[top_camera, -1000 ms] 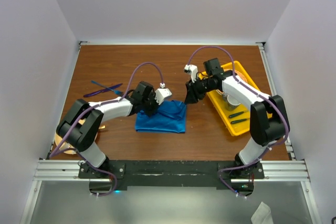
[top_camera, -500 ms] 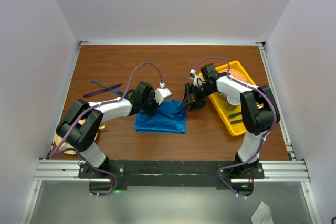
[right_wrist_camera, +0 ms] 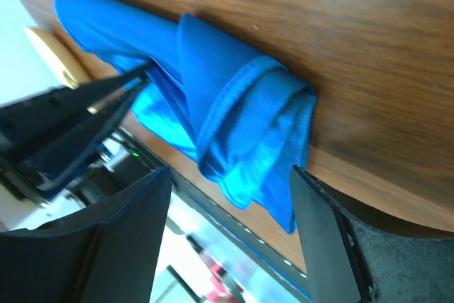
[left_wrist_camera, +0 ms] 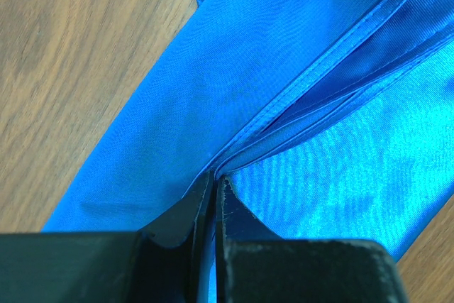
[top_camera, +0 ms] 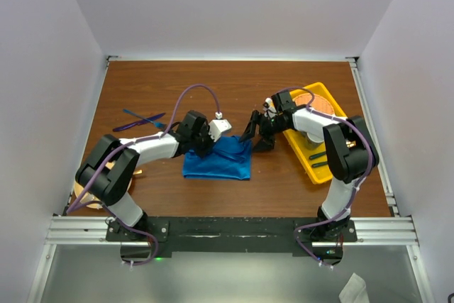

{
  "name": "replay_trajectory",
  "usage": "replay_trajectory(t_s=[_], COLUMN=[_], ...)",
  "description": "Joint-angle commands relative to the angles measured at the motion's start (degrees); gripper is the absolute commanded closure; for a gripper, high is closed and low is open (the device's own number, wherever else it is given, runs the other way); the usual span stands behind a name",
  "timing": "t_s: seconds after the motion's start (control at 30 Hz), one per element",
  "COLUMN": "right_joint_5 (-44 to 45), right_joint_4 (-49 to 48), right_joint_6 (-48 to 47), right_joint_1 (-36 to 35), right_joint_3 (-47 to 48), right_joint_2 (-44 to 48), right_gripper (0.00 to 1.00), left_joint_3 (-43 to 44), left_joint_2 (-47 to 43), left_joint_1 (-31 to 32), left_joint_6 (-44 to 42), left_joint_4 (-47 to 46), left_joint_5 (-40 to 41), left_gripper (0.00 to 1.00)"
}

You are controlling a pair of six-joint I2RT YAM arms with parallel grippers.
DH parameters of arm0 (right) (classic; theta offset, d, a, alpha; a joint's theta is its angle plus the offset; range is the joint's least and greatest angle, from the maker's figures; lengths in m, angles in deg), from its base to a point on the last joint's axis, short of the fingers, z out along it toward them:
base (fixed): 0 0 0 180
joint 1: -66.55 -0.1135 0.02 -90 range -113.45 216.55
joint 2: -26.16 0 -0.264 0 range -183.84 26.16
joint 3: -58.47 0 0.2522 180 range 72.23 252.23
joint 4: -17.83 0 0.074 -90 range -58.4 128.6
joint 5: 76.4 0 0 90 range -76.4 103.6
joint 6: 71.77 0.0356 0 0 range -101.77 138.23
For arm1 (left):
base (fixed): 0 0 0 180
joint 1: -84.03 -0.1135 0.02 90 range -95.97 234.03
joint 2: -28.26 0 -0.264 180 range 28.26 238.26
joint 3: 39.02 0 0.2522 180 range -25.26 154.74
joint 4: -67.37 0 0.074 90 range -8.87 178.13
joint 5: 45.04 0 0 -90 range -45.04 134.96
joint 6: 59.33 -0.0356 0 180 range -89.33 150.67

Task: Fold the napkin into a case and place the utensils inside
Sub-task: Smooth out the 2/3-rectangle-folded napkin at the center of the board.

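Napkin (top_camera: 218,159): part-folded, lying mid-table (top_camera: 284,189); right pincer (right_wrist_camera: 230,172) newly opened.
Left pincer (left_wrist_camera: 213,182) is clamped on a hem. The right jaws have spread wide astride the folded corner, holding nothing, probably for a regrasp. Utensils (top_camera: 142,118) lie in pairs.

My top camera sits above and behind my bases, looking steeply down over the whole brown wooden table (top_camera: 177,83). My left wrist camera points toward 3 o'clock, very close on the bright blue shiny cloth napkin (left_wrist_camera: 284,104); my right wrist camera points toward 9 o'clock, nearly as close. All three share that napkin.
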State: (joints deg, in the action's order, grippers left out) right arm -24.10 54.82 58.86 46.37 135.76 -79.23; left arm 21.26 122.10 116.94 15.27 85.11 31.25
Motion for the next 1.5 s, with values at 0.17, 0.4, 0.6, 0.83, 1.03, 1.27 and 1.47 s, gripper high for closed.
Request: replay_trajectory(t_s=[0.17,0.4,0.6,0.83,1.03,1.27,1.47], right_joint_5=[-3.00,-2.30,-0.55,1.92,3.85,5.52,5.52], right_joint_4=[-9.07,-10.48,-11.36,-11.36,-6.63,-4.94,-5.64], right_joint_6=[12.28,15.54,15.02,12.20,5.80,-2.73,-7.31], right_joint_1=[0.06,1.28,2.52,4.54,5.16,4.37,2.35], right_joint_3=[-0.42,-1.30,-2.18,-1.92,0.10,1.07,1.77], right_joint_2=[-1.13,-2.72,-2.72,-2.20,-0.88,-1.75,-1.32], right_gripper=[0.29,0.42,0.82,1.00,1.00,1.00,1.00], left_joint_3=[-1.96,-2.05,-2.23,-2.05,-1.70,-0.91,-0.38], left_joint_2=[0.90,0.20,0.02,0.20,0.29,-0.24,-2.17], left_joint_1=[-0.30,-0.39,-0.39,-0.39,-0.83,-0.83,-1.00], left_joint_6=[0.19,-0.07,-0.16,-0.51,0.19,1.07,0.37], left_joint_4=[2.78,3.13,3.22,3.83,4.10,4.36,5.15], left_joint_5=[-0.44,-0.52,-0.08,0.27,0.18,-1.66,-3.85], left_gripper=[1.00,1.00,1.00,1.00,1.00,0.97,0.80])
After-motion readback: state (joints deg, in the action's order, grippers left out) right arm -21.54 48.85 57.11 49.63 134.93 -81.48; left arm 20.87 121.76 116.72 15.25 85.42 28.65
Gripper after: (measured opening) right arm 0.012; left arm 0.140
